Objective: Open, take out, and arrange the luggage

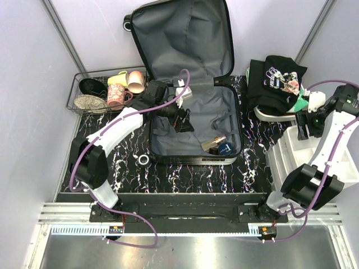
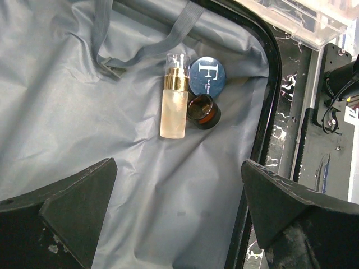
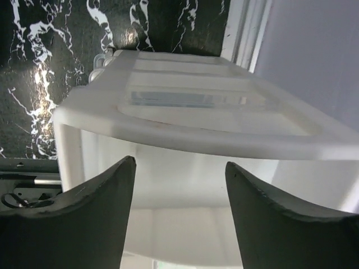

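The luggage (image 1: 168,143) lies open on the table, its grey-lined lid (image 1: 185,39) leaning against the back wall. In its near right corner lie a frosted pump bottle (image 2: 174,103), a round blue tin (image 2: 207,75) and a small brown jar (image 2: 203,111). My left gripper (image 1: 182,120) hovers inside the case over the lining (image 2: 84,101), open and holding nothing, left of those three items. My right gripper (image 1: 303,130) hangs open over a white plastic bin (image 3: 185,117) at the right, nothing between its fingers (image 3: 95,207).
A black wire basket (image 1: 73,92) with cups and bowls stands at the back left. Dark folded clothes (image 1: 275,81) lie on another white bin at the back right. A small ring (image 1: 144,159) lies on the marbled table just left of the case's front.
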Controlling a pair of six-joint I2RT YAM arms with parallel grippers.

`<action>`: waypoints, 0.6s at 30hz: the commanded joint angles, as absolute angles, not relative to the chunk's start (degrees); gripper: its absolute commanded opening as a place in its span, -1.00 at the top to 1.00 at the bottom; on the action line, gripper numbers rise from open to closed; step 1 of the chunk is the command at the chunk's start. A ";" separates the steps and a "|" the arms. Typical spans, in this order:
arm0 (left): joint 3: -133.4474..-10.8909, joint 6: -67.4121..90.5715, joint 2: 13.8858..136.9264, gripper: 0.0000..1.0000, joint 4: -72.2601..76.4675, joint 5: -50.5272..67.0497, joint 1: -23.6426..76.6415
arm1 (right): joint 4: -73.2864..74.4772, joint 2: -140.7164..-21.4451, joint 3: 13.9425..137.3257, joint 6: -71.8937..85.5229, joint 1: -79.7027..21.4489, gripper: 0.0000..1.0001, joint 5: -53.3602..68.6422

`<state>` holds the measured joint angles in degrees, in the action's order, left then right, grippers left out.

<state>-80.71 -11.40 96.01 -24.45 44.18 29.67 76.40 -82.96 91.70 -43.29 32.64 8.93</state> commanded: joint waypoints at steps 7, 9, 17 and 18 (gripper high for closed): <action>-86.39 -9.84 98.26 -0.98 -23.38 45.26 29.44 | 86.95 -75.15 92.12 -42.46 32.87 -0.54 10.11; -87.18 -9.84 98.70 -0.98 -23.64 44.91 29.44 | 84.91 -75.93 89.39 -40.97 32.78 -0.61 10.72; -89.30 -11.51 99.32 -0.98 -26.19 43.60 29.36 | 70.67 -78.22 85.96 -39.46 32.78 -0.67 15.02; -89.30 -11.60 99.23 -0.98 -26.19 43.51 29.36 | 69.88 -78.57 86.13 -39.64 32.78 -0.68 16.51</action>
